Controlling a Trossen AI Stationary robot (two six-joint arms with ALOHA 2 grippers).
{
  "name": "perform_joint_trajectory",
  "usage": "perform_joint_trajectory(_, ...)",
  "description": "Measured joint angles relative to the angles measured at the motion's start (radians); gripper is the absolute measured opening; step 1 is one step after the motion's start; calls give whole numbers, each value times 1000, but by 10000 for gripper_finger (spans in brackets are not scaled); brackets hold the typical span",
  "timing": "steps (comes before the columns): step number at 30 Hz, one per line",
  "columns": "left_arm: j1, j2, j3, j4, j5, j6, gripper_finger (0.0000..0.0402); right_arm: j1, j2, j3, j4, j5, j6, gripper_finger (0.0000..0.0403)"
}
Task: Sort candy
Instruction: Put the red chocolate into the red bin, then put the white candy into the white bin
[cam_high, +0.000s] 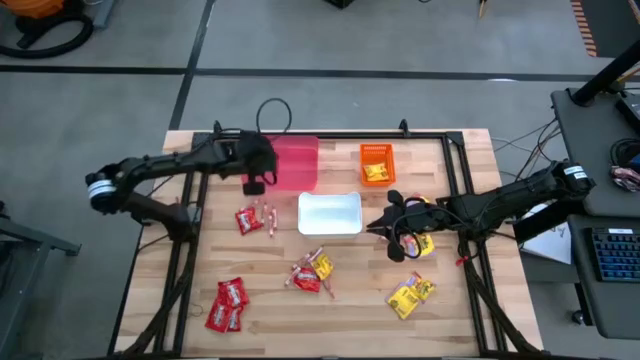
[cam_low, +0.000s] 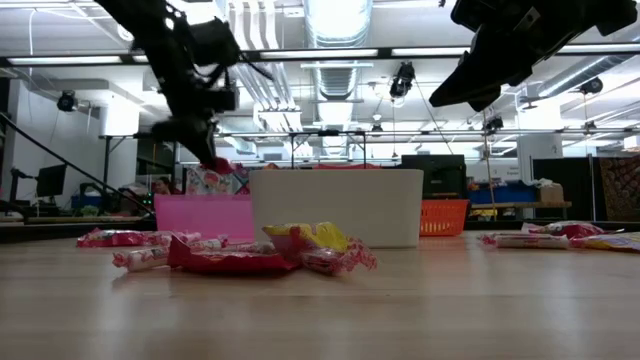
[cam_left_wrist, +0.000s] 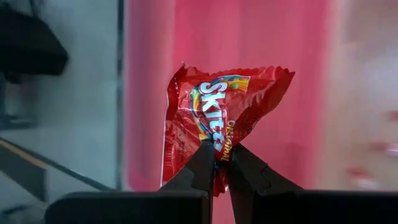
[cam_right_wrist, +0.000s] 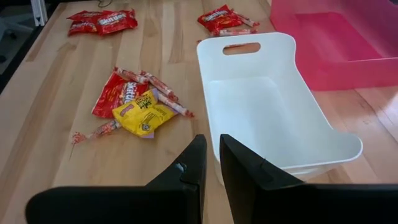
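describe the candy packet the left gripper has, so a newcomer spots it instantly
Find the pink bin at the table's far edge. At its left side the left gripper pinches a shiny red Skittles packet in the air. Every other packet lies on the table or in a bin.

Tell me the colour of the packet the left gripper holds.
Shiny red, with rainbow-striped white lettering. The packet shows best in the left wrist view, pinched by the left gripper.

Dark left gripper (cam_low: 205, 150) above translucent pink plastic bin (cam_low: 205, 215), pinching shiny red packet (cam_low: 218, 165). White plastic bin (cam_low: 335, 205) centre; mixed candy heap (cam_low: 270, 252) on wooden tabletop (cam_low: 400, 310) before it.
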Motion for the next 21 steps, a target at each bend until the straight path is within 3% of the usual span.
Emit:
perform_joint_trajectory(4, 91, 79, 0, 116, 68, 150, 4, 0, 0, 0, 2, 20, 8, 38)
perform_joint_trajectory(8, 143, 153, 21, 114, 46, 146, 17, 0, 0, 0, -2, 20, 25, 38)
perform_joint_trajectory(21, 169, 217, 113, 47, 44, 148, 144, -4, 0, 0, -2, 21, 36, 38)
